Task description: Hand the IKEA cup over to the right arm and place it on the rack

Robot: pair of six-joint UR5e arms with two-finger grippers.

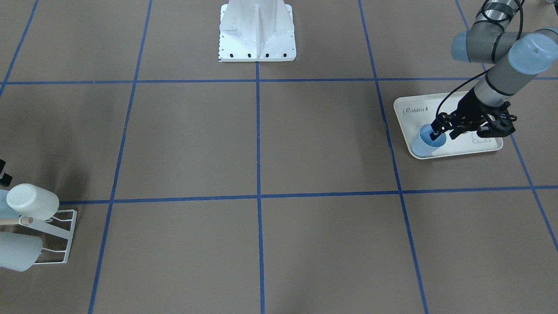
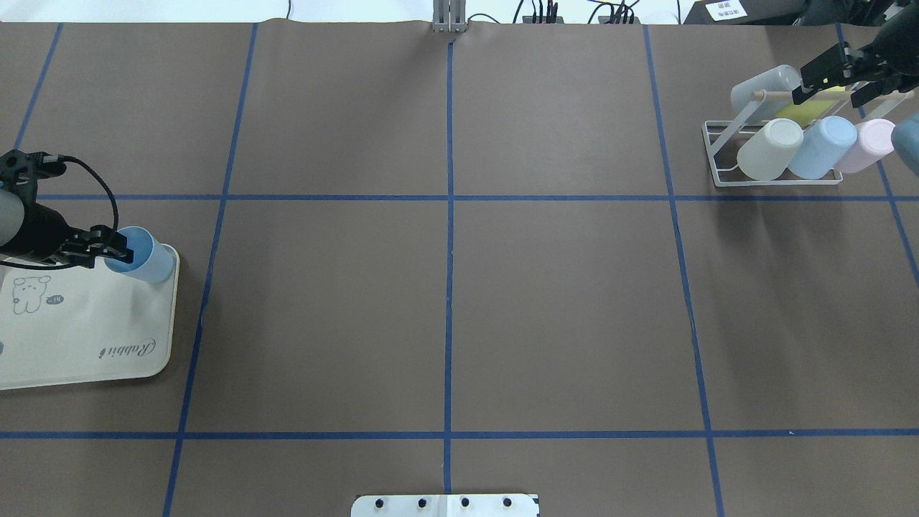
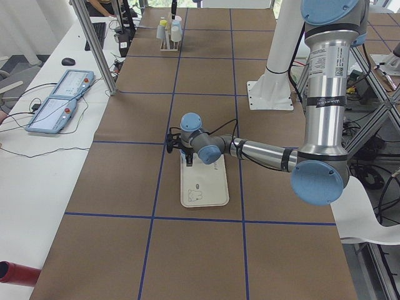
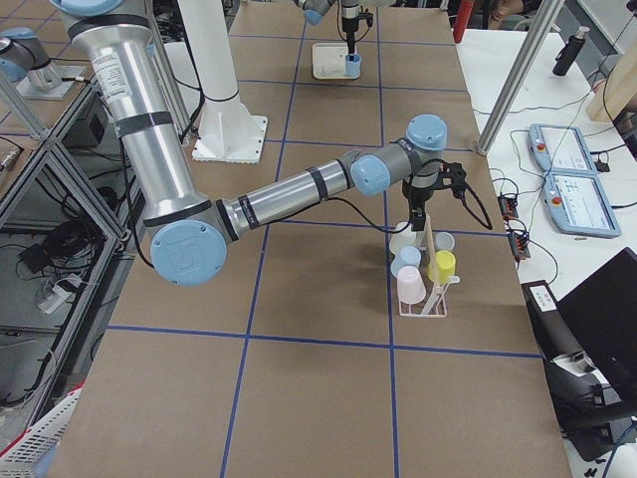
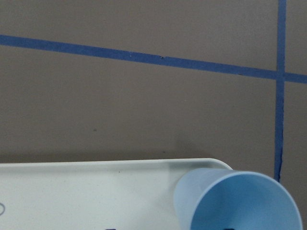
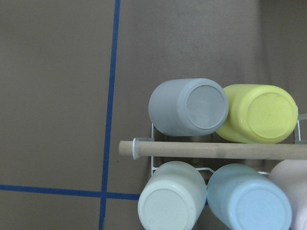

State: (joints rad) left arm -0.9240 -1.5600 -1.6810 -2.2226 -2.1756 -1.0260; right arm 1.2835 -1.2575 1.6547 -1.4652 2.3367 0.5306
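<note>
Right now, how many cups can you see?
6. One blue cup on the tray, at the left end effector; five on the rack: grey, yellow, cream, blue, pink.

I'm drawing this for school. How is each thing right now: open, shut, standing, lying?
Tray: lying flat.
Blue cup: upright on the tray's corner, open end up.
Left gripper: straddling the cup's rim; grip unclear.
Rack: standing, holding five cups, bottoms up.
Right gripper: open, empty, above the rack.
</note>
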